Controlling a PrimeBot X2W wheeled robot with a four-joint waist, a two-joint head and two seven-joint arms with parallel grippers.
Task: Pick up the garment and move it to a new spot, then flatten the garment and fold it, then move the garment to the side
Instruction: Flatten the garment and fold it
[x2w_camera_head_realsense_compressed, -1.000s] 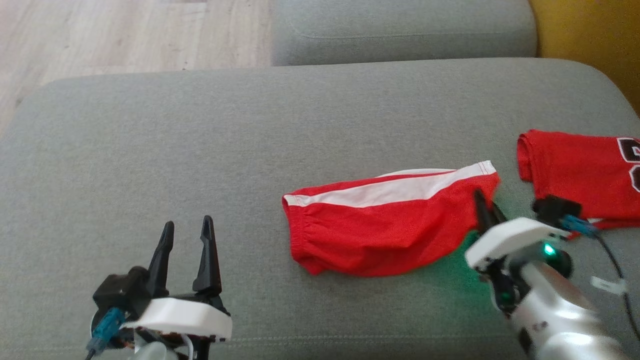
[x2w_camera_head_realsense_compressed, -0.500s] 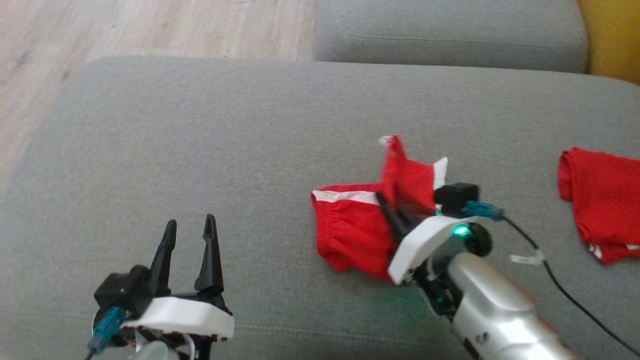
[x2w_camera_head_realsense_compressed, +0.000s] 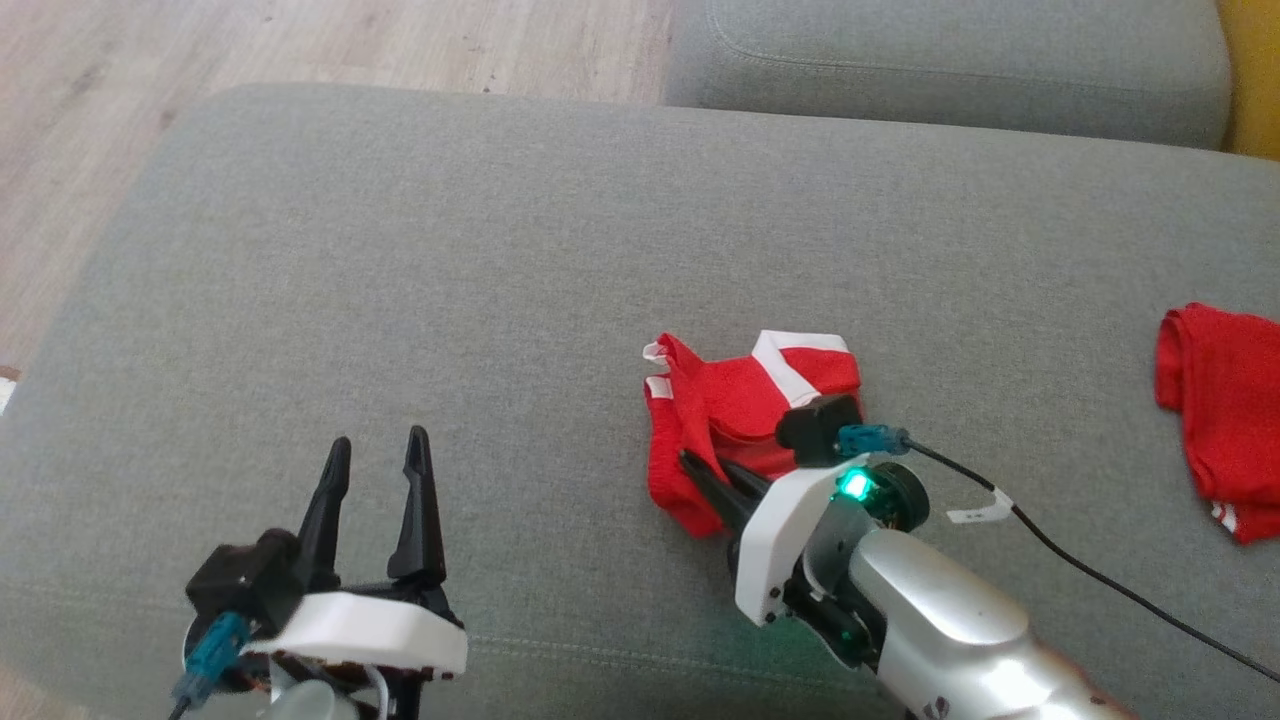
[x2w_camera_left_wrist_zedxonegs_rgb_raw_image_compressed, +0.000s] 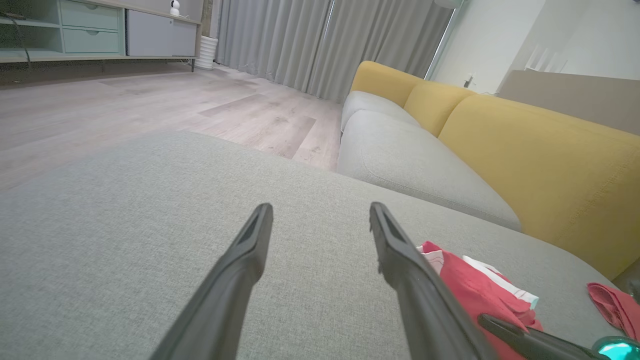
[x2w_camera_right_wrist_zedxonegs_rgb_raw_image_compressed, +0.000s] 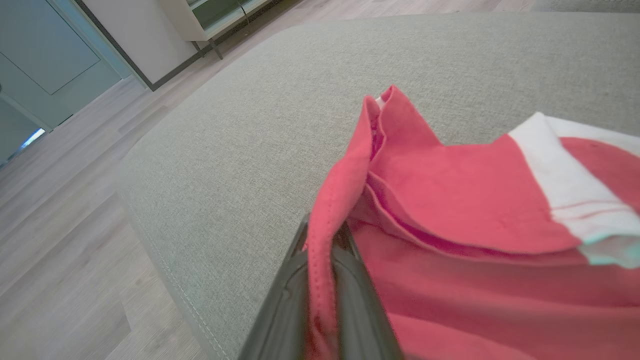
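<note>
the garment (x2w_camera_head_realsense_compressed: 745, 415), red shorts with a white stripe, lies bunched and partly doubled over on the grey sofa cushion (x2w_camera_head_realsense_compressed: 400, 250), a little right of centre in the head view. its white band shows at the top of the heap and small white hem ends show at its left side. the right claw (x2w_camera_head_realsense_compressed: 703, 470) comes in from the lower right and is clamped on a red hem edge at the heap's lower left; in the right wrist view the cloth sits pinched between the two dark fingers (x2w_camera_right_wrist_zedxonegs_rgb_raw_image_compressed: 295, 300). a black cable (x2w_camera_head_realsense_compressed: 1100, 580) trails from that wrist toward the right edge. the left claw (x2w_camera_head_realsense_compressed: 378, 445) hangs at the lower left, its fingers apart and holding nothing, well apart from the shorts. a second red piece of clothing (x2w_camera_head_realsense_compressed: 1215, 400) lies at the right edge. wood floor (x2w_camera_head_realsense_compressed: 300, 40) shows at the upper left.
</note>
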